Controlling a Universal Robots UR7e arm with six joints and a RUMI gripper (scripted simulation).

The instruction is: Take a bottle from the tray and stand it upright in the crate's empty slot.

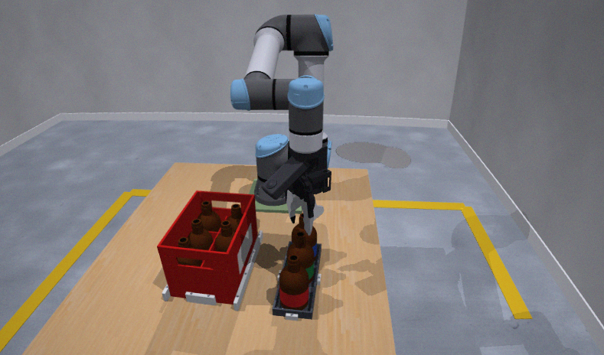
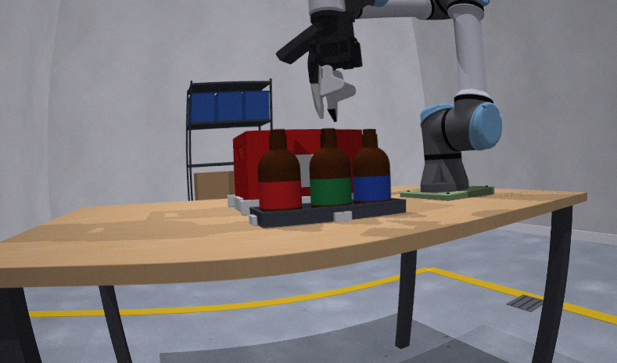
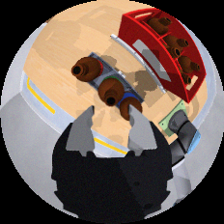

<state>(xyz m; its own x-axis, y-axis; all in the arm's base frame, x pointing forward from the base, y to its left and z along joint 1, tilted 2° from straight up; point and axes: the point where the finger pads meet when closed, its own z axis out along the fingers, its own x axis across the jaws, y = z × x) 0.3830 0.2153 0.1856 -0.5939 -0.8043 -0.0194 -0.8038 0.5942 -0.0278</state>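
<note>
1. Hovering above the tray, the black two-jaw gripper with pale grey fingers (image 1: 301,226) (image 2: 327,118) points downward, its fingers spread apart and holding nothing.
2. The fingertips are above the bottle necks in the exterior view, nearer the blue-labelled end of the row in the top view.
3. The long, shallow, dark grey rectangular tray (image 1: 304,314) (image 2: 301,218) stands on the light wooden table (image 1: 352,308) (image 2: 211,246) (image 3: 53,53).
4. Three upright, round-shouldered brown bottles stand in it in a row: a red-labelled bottle (image 1: 293,281) (image 2: 279,180) (image 3: 88,69) at one end, a green-labelled bottle (image 1: 301,253) (image 2: 330,171) (image 3: 110,89) between, and a blue-labelled bottle (image 1: 314,240) (image 2: 371,167) at the end nearer the arm's base.
5. Beside the tray, apart from it, stands the red, open-topped rectangular crate (image 1: 202,280) (image 2: 247,157) (image 3: 185,89), with five brown bottles visible inside.
</note>
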